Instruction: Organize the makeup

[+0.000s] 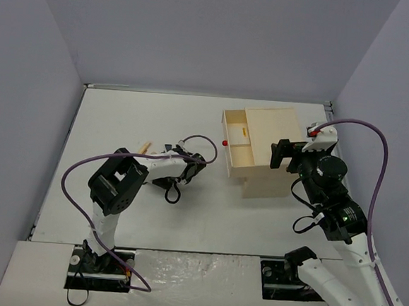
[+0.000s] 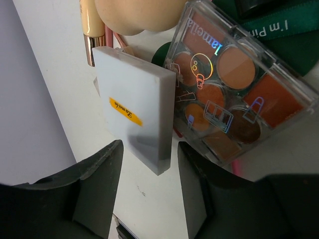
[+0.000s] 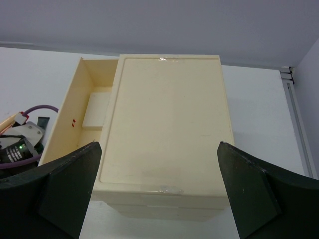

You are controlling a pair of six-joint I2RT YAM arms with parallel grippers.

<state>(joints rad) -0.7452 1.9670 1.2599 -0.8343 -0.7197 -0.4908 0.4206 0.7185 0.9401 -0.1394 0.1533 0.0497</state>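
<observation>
Left gripper (image 2: pixel 149 147) partly open, 2 fingers flanking 1 corner of the flat white square case with yellow label (image 2: pixel 133 107), not clamped. The case sits just beside the clear plastic palette of orange-brown pans (image 2: pixel 229 94).

Risk: smooth hard edges and a corner-only hold, so the case may pivot out or shove the palette.

Right gripper (image 3: pixel 158 149) wide open, empty, over the smooth beige wooden drawer box (image 3: pixel 169 99).

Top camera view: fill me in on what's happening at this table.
The left arm's gripper is down over a flat white square case with a yellow label, fingers either side of it, a small gap showing. A clear plastic palette of brown powders lies beside it. The right gripper hovers wide open above the beige wooden drawer box, one drawer pulled out with a similar white case inside.
</observation>
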